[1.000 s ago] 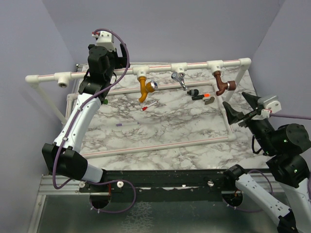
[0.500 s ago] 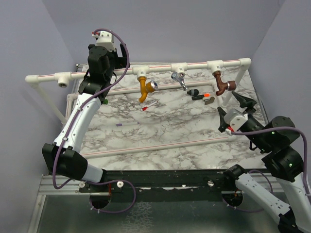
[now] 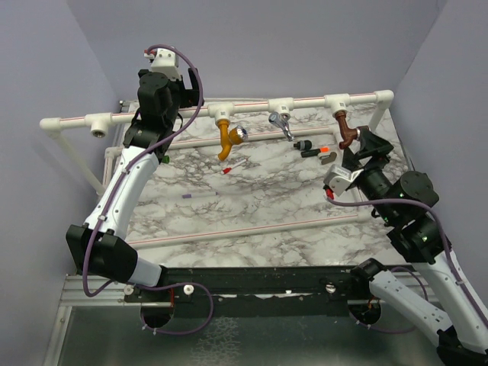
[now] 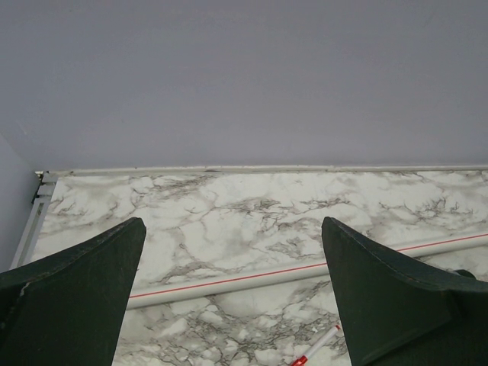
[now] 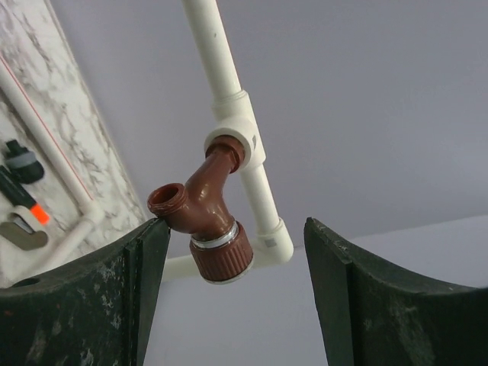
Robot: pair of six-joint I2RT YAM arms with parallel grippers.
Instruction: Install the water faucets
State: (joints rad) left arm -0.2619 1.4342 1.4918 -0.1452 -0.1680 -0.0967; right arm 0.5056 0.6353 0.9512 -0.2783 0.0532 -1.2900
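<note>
1. The brown faucet (image 5: 210,221) is being carried by a tee socket of the white pipe (image 3: 305,103), near the pipe's right end.
2. The right end effector (image 3: 361,151) is being held open, with one jaw on either side of the brown faucet. Contact with the left finger cannot be told.
3. The left end effector (image 4: 232,225) is being held wide open over the table (image 4: 229,198), with nothing between its jaws.
4. The mustard-orange faucet (image 3: 226,139) and the silver-grey faucet (image 3: 281,126) are being carried by the pipe's middle sockets.
</note>
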